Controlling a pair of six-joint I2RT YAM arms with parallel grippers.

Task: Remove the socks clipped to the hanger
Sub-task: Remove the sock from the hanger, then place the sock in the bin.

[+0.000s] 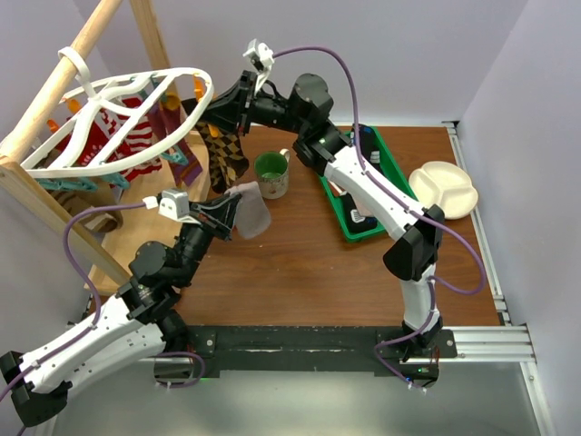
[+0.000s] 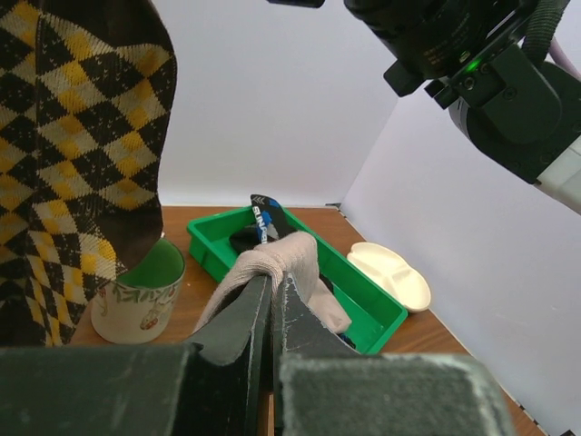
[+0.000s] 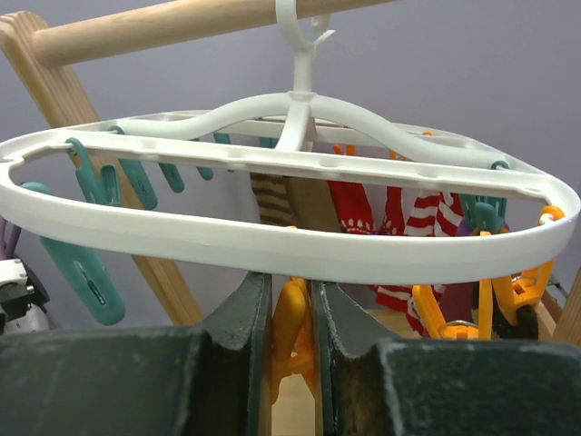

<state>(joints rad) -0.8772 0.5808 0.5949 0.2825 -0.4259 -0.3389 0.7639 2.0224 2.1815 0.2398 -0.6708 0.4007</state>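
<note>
Left wrist view, nearest: left end effector [image 2: 275, 283] clamped shut on a pale sock [image 2: 283, 256]. Right wrist view shows the right end effector [image 3: 290, 292] pinching an orange clip [image 3: 289, 338] under the hanger [image 3: 272, 247] rim. Top view: hanger at the table's [image 1: 318, 272] 10 o'clock, argyle sock [image 1: 225, 156] hanging at its 3 o'clock edge, red-striped socks [image 1: 136, 138] beyond.

Three bright, evenly lit views under soft light (no harsh glare). From above, the arms cast faint, soft-edged shadows on the wooden table [image 1: 300, 272]. In the left wrist view the left gripper [image 2: 272, 283] is dark and blurred near the lens, while the pale sock [image 2: 283, 254] pinched in its jaws is sharp. In the right wrist view the hanger [image 3: 272, 247] rim, just above the jaws of the right gripper [image 3: 290, 283], curves because the hanger is oval; the orange clip [image 3: 289, 320] between them sits in shade.
</note>
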